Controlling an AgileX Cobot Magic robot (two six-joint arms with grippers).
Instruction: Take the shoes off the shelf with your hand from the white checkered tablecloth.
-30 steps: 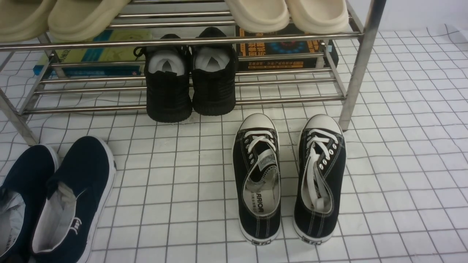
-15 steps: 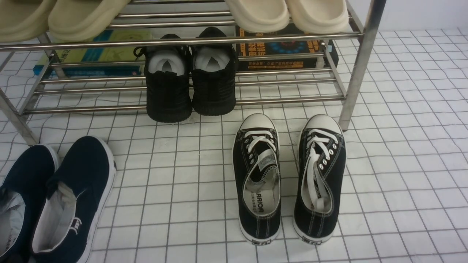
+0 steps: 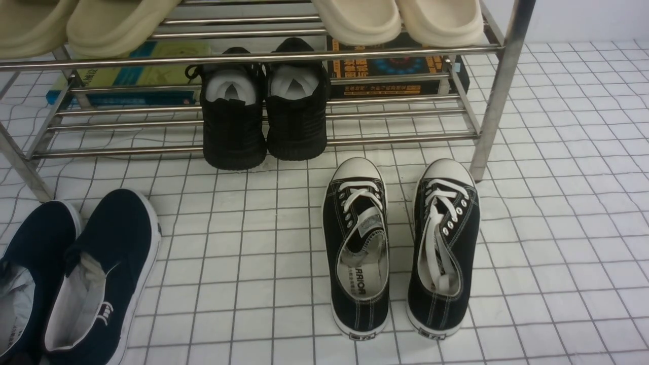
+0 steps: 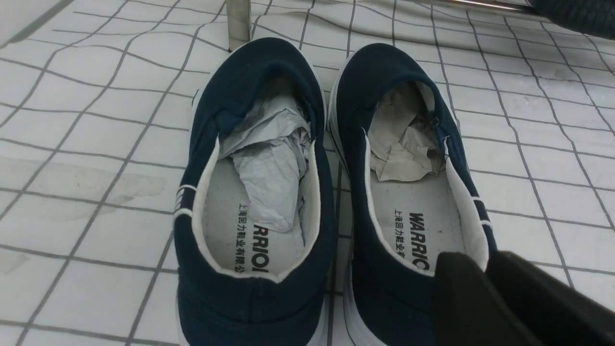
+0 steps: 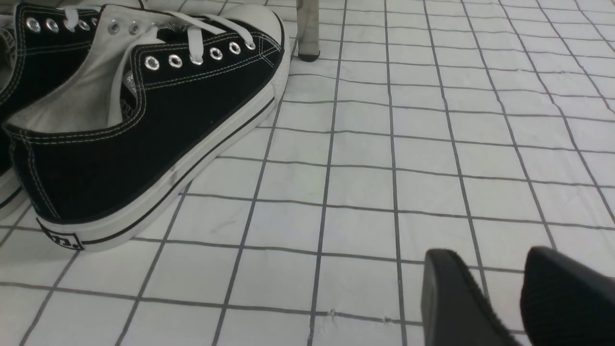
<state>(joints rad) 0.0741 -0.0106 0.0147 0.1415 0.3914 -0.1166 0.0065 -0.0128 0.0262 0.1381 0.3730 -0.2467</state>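
**Shoes on the checked cloth**

White checkered tablecloth (image 3: 557,203) covers everything, wrinkled near the shelf (image 3: 499,91). The shoes (image 3: 76,274) sit at its near left corner, off the shelf. Left gripper (image 4: 485,269) is nearly closed, holding nothing; right gripper (image 5: 499,283) is apart, empty.

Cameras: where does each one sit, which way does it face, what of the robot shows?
Front view: between the arms, looking forward and down at the shelf and the white checkered tablecloth; no robot parts visible.
Left wrist view: on the left arm, above the heel end of the shoes; left gripper fingers nearly together.
Right wrist view: on the right arm, low over the cloth beside the lace-up sneakers; right gripper open, empty.
Shared: front and left wrist both show the navy shoes; front and right wrist the lace-ups.
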